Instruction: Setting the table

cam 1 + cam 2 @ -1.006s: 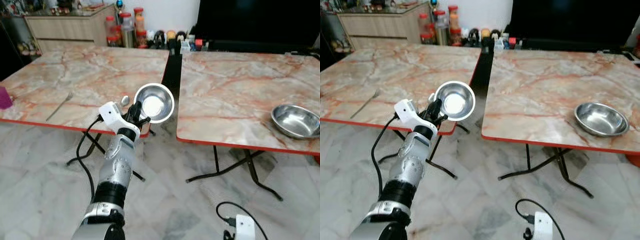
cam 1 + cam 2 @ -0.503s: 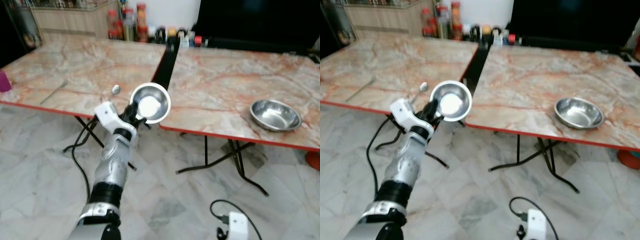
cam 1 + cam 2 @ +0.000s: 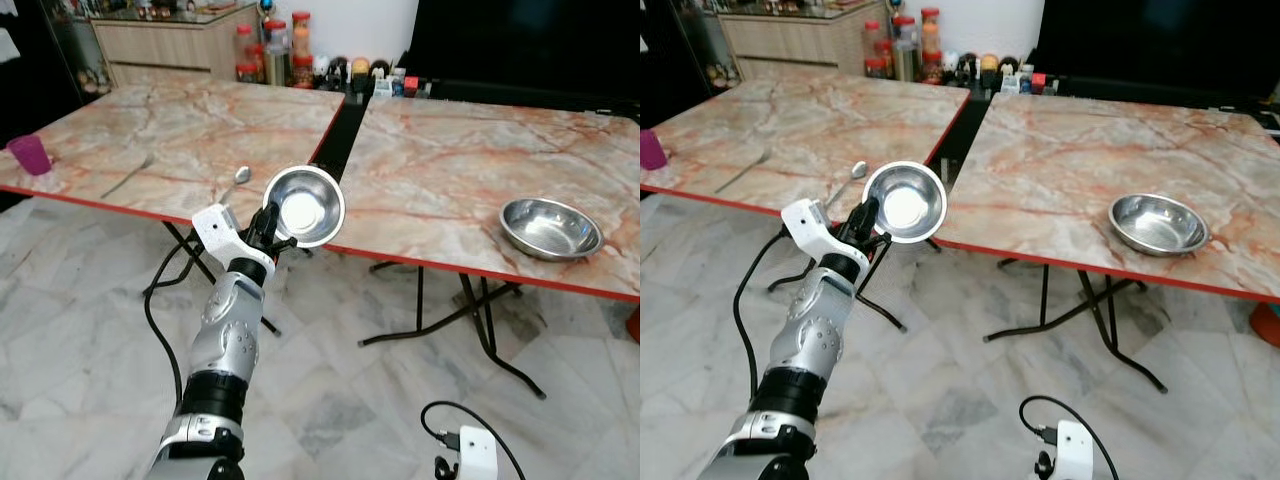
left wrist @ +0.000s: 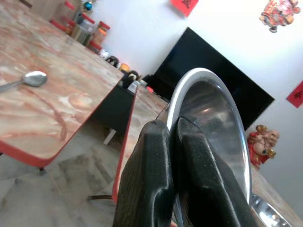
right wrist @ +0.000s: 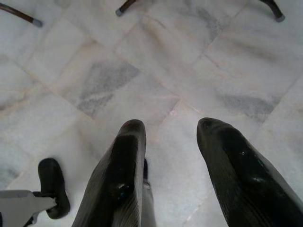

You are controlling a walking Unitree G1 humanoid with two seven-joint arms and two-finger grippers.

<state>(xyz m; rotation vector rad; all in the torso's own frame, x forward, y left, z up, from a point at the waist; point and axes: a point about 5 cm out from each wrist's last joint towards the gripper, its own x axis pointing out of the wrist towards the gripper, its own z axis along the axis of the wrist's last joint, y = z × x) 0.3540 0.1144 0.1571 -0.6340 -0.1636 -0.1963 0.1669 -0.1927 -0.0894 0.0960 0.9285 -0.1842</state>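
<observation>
Taking the dark gap [image 3: 345,135] between the two marble worktops as the landmark: far left of it, a purple cup [image 3: 31,155] stands near the left worktop's [image 3: 200,120] red front edge. Nearer the gap lie a fork [image 3: 125,178] and then a spoon [image 3: 236,180], the spoon close to the front edge.

Just left of the gap and in front of that edge, over open floor [image 3: 80,300], the left pincer [image 3: 268,228] is raised with its black fingers [image 4: 156,175] pressed together on the rim of a steel bowl [image 3: 304,206]. The bowl is tilted on edge, its hollow facing the camera, in the air and clear of both worktops.

Right of the gap, the right worktop [image 3: 450,170] has a wide bare stretch of marble; a second steel bowl [image 3: 551,227] sits upright near its front right edge. Jars and bottles [image 3: 275,50] crowd behind the gap's far end.

Low and right of the gap, the right pincer [image 5: 165,142] hangs over the tiled floor, fingers set well apart, holding nothing.
</observation>
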